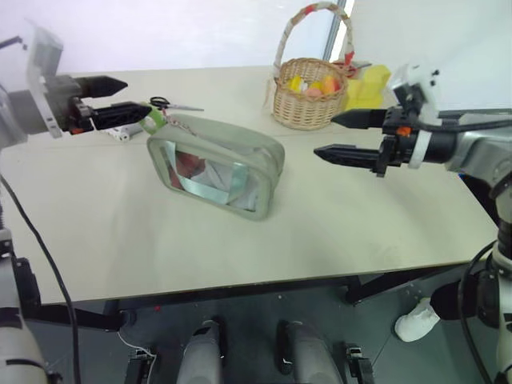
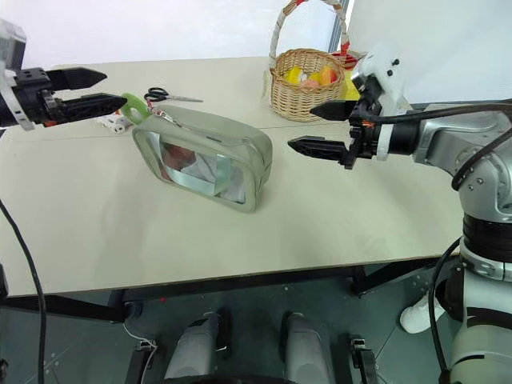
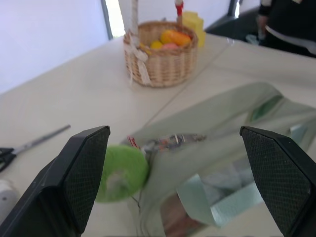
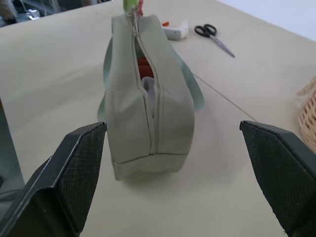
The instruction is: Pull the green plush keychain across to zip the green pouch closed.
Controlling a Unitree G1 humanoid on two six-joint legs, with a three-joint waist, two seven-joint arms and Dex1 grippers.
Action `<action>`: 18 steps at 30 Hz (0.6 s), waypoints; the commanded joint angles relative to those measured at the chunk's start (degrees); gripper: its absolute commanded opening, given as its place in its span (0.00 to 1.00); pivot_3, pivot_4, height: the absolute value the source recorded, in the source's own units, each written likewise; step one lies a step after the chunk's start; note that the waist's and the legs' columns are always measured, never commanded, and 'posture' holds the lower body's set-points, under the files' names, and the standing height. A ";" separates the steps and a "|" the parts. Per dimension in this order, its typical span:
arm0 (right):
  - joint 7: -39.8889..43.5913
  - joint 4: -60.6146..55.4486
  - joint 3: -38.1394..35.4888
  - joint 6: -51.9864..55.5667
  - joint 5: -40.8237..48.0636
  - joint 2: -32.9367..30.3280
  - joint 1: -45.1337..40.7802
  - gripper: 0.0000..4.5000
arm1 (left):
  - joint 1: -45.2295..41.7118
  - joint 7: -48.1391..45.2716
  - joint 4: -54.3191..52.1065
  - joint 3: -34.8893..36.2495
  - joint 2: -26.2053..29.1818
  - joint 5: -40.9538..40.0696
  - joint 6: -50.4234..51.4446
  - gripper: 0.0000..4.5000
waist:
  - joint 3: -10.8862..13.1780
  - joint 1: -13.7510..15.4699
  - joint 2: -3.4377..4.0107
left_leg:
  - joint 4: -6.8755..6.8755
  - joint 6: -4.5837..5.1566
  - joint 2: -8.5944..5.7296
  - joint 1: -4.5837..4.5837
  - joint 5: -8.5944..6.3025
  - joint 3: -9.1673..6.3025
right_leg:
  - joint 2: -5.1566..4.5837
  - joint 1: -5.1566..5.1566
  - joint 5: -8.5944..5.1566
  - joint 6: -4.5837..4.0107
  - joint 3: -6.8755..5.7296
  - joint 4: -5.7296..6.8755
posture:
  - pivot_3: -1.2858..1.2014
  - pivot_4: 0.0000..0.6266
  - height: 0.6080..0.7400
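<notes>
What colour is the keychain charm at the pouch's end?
Bright lime green keychain; clearest in the left wrist view.

A pale beige tabletop (image 1: 120, 232) is spanning the scene, a thin seam running across it. A white wall (image 1: 184, 32) is rising behind, daylight glowing at a narrow window strip (image 1: 342, 20). Dark grey floor (image 1: 400, 360) is showing below.

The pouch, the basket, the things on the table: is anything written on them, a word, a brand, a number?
None that can be read.
Pouch: no print shows on its fabric or window.
Keychain: plain green fuzz.
Basket: no label or tag with writing.
Scissors: too small to tell.
</notes>
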 commanded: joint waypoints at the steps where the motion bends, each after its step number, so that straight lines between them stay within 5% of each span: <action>1: -0.66 -2.48 -1.05 0.91 1.77 -0.63 -2.38 1.00 | -0.64 -1.58 -0.77 0.15 1.74 0.40 -0.85 1.00 | 0.01 0.07 0.00 | 0.02 0.00 0.01 0.00 0.00 -0.01 | 0.01 -0.02 0.00 0.00 0.00 0.03 | 0.52 0.24 1.00; 18: -2.53 -2.89 1.21 -0.33 1.82 1.02 -2.67 1.00 | 8.86 0.59 -8.52 5.53 5.39 -1.38 1.50 1.00 | 0.00 0.13 -0.01 | 0.20 -0.02 0.02 -0.02 -0.01 -0.02 | -0.03 0.04 0.02 -0.04 0.01 0.06 | 0.52 0.24 1.00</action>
